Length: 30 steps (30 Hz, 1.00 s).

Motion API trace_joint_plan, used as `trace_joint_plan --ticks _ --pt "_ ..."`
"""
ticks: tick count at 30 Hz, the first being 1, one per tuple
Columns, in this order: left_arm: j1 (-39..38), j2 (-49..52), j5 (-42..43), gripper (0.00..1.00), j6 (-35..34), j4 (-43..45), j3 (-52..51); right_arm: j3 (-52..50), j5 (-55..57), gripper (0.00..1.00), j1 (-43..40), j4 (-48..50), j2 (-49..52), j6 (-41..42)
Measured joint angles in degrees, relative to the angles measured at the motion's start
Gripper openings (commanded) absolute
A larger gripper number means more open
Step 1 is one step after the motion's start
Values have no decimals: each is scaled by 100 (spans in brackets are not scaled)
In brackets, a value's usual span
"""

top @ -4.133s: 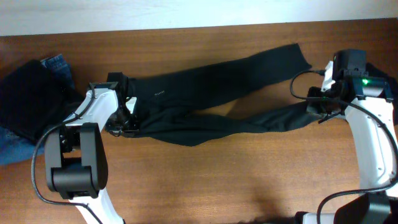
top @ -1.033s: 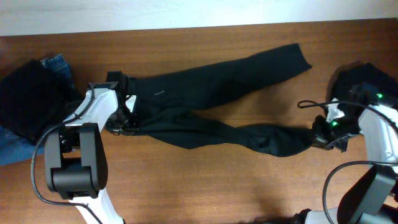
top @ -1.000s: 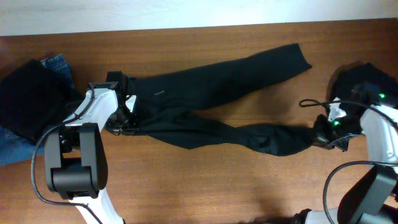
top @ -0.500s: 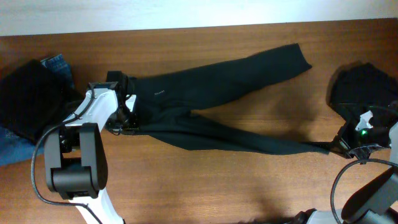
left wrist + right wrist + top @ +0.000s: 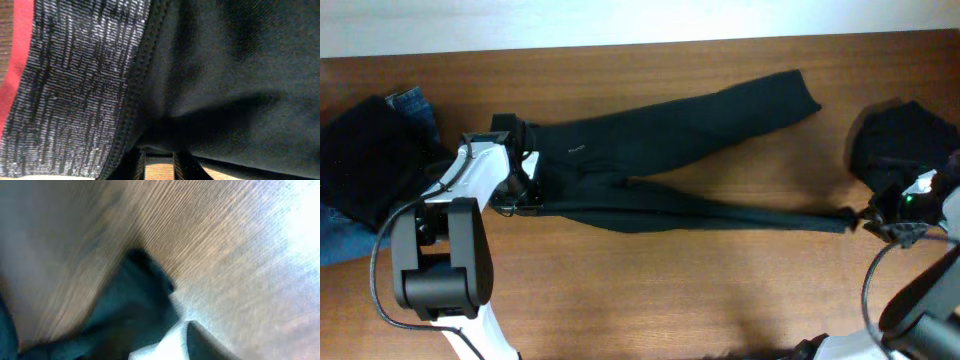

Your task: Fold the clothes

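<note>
Stretched straight now, trousers [image 5: 720, 213] leg ends at right gripper [image 5: 869, 216].

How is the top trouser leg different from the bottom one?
The top leg lies wide and flat; the bottom leg is a thin, straight strip. The top leg slants upward in the overhead view; the bottom leg runs nearly level. The top leg's end lies free; the bottom leg's end sits by the right end effector. Both are black legs of the same trousers.
</note>
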Motion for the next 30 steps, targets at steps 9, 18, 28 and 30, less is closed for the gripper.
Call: trace_joint_plan --ticks 9,18,28,30 --pt "0 0 -2 19 0 2 0 4 125 53 0 -190 560 -20" --pt "0 0 -2 19 0 2 0 -42 199 53 94 -531 560 -413" --pt "0 0 -2 19 0 2 0 -479 616 48 675 588 562 -476" --pt "0 0 -2 19 0 2 0 -540 647 19 728 669 562 -468"
